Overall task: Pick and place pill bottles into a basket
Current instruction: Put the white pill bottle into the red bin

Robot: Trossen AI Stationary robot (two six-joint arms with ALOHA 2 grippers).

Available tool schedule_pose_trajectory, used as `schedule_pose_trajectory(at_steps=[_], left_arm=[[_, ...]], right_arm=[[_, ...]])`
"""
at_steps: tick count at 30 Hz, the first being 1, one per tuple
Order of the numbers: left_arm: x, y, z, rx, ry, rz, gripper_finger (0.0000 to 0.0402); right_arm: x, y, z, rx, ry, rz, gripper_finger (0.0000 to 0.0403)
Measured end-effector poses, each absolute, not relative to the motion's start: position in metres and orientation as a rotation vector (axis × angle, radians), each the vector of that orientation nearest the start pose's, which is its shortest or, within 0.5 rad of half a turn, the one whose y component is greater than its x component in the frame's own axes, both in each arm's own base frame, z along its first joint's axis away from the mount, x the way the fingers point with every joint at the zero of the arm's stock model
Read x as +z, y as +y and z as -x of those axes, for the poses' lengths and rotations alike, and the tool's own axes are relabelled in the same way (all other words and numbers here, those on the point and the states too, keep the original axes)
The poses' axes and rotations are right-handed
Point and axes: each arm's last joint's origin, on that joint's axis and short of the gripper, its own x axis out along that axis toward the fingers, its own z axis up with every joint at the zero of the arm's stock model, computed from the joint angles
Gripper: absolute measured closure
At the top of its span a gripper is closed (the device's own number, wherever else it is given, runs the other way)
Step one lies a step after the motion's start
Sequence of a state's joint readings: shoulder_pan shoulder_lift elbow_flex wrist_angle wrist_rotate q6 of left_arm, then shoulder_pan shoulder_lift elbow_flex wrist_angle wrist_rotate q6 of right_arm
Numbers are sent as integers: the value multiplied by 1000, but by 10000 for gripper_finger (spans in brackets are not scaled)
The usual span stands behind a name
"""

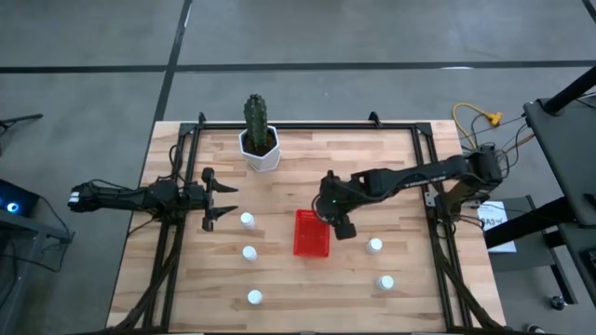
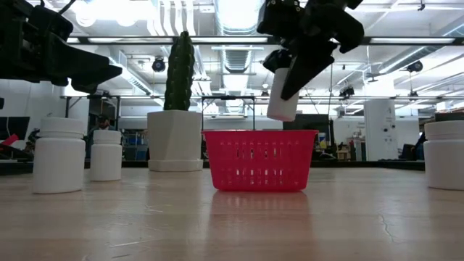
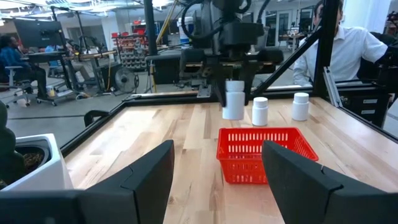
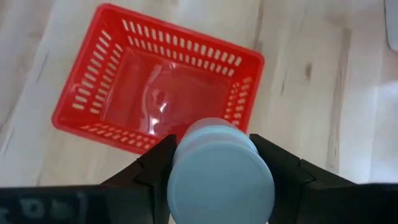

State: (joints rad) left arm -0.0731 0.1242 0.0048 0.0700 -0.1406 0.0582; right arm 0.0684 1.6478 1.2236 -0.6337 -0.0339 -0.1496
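Observation:
My right gripper [image 1: 337, 223] is shut on a white pill bottle [image 2: 283, 100], held in the air over the far right part of the red mesh basket [image 1: 312, 234]. The basket is empty in the right wrist view [image 4: 161, 99]. My left gripper [image 1: 223, 202] is open and empty, level above the table, left of the basket and next to one bottle [image 1: 247, 221]. Two more bottles [image 1: 250, 252] [image 1: 254, 297] stand on the left, nearer the near edge. Two bottles [image 1: 374, 246] [image 1: 386, 282] stand right of the basket. My right gripper pinches the bottle between its two fingers [image 4: 155, 163] at its upper part, by the cap [image 4: 221, 177]. The fingers come from above, pointing down. The bottle hangs below them, slightly tilted, lifted clear above the basket's rim [image 2: 261, 133].
A cactus in a white pot [image 1: 261, 141] stands at the table's far middle. Dark frame rails [image 1: 177, 233] [image 1: 438, 233] run along the left and right sides. A person [image 3: 348, 43] sits beyond the table's right side. Bare wood lies near the front edge.

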Motion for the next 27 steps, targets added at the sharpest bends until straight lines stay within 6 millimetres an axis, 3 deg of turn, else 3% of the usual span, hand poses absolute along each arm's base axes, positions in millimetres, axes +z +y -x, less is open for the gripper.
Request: schedule_pose_trajectory(at_steps=[21, 27], left_arm=[[161, -4, -105, 67, 61, -65, 175], [161, -4, -105, 71, 63, -65, 175]], right_arm=[[207, 27, -349, 195, 1069, 192, 238], [207, 27, -350, 193, 1066, 190, 239]])
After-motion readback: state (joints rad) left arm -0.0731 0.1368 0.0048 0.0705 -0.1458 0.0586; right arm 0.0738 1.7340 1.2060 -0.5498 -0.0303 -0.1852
